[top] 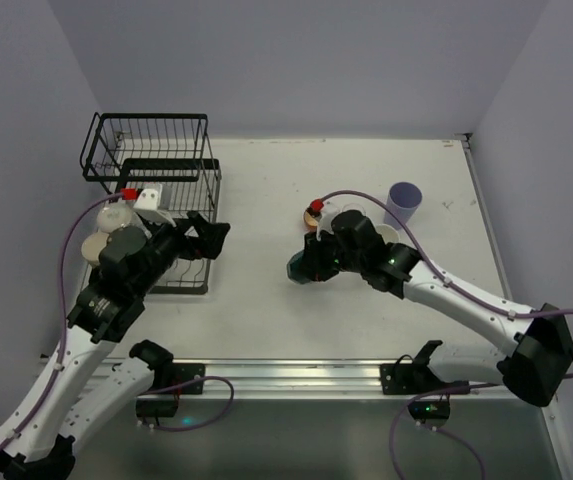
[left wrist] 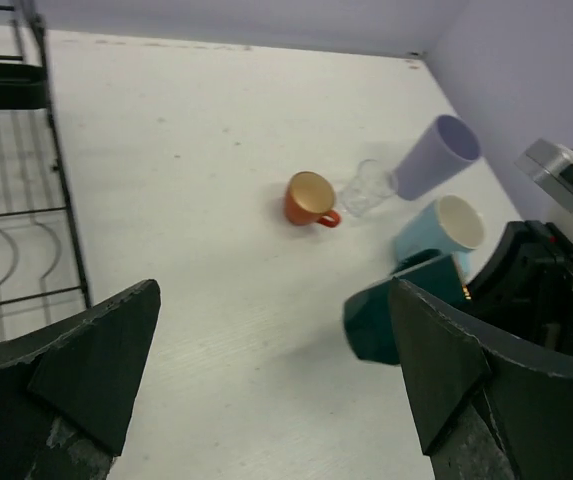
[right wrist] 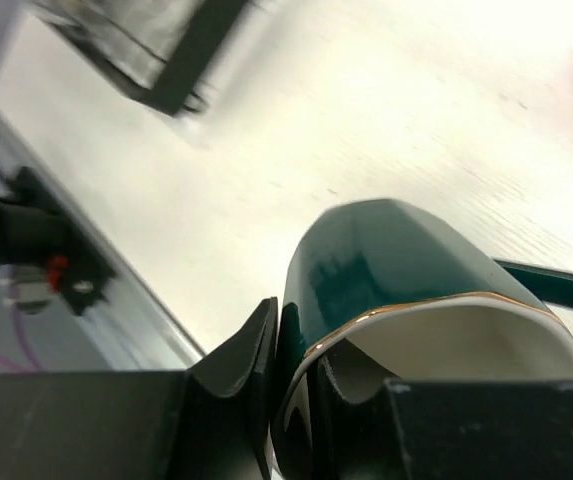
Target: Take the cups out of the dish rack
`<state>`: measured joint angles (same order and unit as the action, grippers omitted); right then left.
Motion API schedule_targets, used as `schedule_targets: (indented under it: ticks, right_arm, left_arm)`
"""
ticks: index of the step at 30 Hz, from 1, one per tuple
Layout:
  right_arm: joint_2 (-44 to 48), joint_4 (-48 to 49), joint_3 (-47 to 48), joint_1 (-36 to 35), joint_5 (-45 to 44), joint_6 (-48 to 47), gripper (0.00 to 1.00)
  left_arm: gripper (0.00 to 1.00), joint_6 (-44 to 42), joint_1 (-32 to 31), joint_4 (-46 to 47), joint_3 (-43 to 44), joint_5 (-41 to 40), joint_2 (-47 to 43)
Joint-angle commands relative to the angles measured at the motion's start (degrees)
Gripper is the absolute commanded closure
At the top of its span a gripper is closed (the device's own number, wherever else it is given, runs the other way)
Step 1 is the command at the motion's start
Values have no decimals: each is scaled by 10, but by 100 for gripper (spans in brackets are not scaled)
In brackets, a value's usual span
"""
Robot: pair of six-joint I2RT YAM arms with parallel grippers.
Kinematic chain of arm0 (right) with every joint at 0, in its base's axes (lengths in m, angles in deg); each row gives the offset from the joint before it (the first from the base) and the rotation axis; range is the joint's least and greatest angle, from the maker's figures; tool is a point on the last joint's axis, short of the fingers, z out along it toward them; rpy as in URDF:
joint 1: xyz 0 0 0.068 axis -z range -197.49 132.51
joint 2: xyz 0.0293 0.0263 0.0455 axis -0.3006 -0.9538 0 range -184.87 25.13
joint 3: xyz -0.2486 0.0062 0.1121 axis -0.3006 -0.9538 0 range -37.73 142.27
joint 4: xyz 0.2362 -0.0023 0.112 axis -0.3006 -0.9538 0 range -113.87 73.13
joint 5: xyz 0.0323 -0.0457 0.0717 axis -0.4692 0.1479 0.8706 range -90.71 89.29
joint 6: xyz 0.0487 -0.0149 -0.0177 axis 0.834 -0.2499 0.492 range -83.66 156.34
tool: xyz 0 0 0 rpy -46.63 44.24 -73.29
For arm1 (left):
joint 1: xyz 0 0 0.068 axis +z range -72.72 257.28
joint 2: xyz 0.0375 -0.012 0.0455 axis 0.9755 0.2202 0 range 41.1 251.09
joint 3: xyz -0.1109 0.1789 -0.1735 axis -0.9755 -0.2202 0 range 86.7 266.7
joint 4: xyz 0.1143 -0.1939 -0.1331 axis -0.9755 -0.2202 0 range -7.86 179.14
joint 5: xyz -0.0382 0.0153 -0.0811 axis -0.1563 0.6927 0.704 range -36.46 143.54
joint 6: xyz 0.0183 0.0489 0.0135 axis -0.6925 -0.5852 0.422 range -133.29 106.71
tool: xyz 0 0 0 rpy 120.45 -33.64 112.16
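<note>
1. The dark teal shiny mug (right wrist: 386, 260) may slip. The right gripper (right wrist: 294, 385) pinches only its thin wall, one finger inside and one outside.
2. It may bump the small orange cup (left wrist: 310, 198), close at 12 o'clock in the top view.
3. The right arm reaches over mid-table. The left gripper (left wrist: 272, 300) is wide open and empty, beside the black wire dish rack (top: 151, 150) at 10 o'clock.
</note>
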<state>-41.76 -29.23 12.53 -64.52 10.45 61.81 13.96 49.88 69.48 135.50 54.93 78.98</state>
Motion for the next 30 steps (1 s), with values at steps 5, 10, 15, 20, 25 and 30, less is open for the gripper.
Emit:
schedule_targets:
  ticks: [5, 10, 15, 20, 25, 30]
  right_arm:
    - [-118, -235, 177, 8, -150, -106, 100]
    - [-204, -276, 231, 11, -202, -133, 100]
    - [-267, -279, 266, 18, -213, -140, 100]
    - [-293, -278, 266, 30, -214, -136, 100]
    - [-305, -250, 239, 38, -213, -132, 100]
    - [-309, -224, 216, 43, -205, -127, 96]
  left_arm:
    - [0, -82, 1, -44, -57, -170, -67]
    - [0, -91, 3, -32, -76, -181, -82]
    - [0, -97, 23, -26, -81, -154, -77]
    - [0, -99, 43, -22, -81, -128, -70]
    - [0, -100, 60, -24, -84, -132, -65]
    - [0, -93, 60, -50, -74, -204, -50]
